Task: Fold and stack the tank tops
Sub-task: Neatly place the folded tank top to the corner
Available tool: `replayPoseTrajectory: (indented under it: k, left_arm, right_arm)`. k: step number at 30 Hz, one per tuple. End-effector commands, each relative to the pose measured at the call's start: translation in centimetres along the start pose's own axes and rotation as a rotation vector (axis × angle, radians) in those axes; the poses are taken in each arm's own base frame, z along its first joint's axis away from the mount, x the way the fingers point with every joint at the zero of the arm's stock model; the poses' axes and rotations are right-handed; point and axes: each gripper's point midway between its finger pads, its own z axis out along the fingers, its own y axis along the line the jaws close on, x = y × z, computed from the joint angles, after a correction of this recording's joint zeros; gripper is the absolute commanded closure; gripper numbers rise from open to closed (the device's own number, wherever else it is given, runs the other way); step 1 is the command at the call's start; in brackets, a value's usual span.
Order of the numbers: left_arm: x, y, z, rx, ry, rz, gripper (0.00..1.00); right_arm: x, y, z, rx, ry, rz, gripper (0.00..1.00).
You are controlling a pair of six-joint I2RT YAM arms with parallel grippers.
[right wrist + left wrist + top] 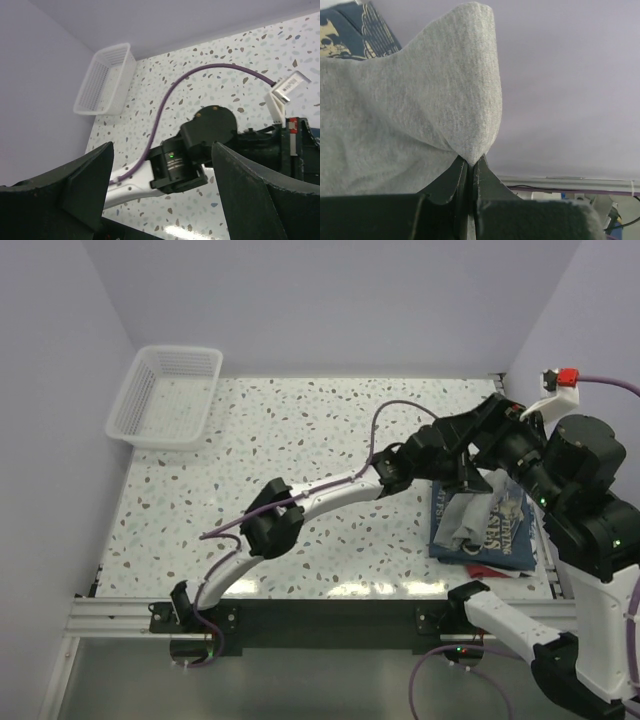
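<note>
The light grey tank top is pinched at a fold in my left gripper, whose fingers are shut on the cloth. From above, the left gripper holds the grey top bunched over the navy tank top with white lettering at the table's right side. A red tank top peeks out under the navy one's front edge. Part of the navy print shows behind the grey cloth. My right gripper stands open and empty, raised beside the left wrist; from above the right gripper is just behind the pile.
A white mesh basket sits at the far left corner of the speckled table; the right wrist view shows the basket too. A purple cable loops over the left arm. Walls close in on the left, back and right.
</note>
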Motion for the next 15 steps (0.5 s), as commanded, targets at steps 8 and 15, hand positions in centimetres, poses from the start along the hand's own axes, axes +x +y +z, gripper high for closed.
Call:
replayPoseTrajectory:
  k: [8, 15]
  left_arm:
    - [7.2, -0.5, 5.3, 0.296, 0.18, 0.019, 0.51]
    - [7.6, -2.0, 4.7, 0.326, 0.185, 0.085, 0.42]
  right_arm:
    - [0.8, 0.0, -1.2, -0.024, 0.009, -0.002, 0.18]
    - [1.0, -0.1, -0.6, -0.023, 0.018, 0.004, 0.18]
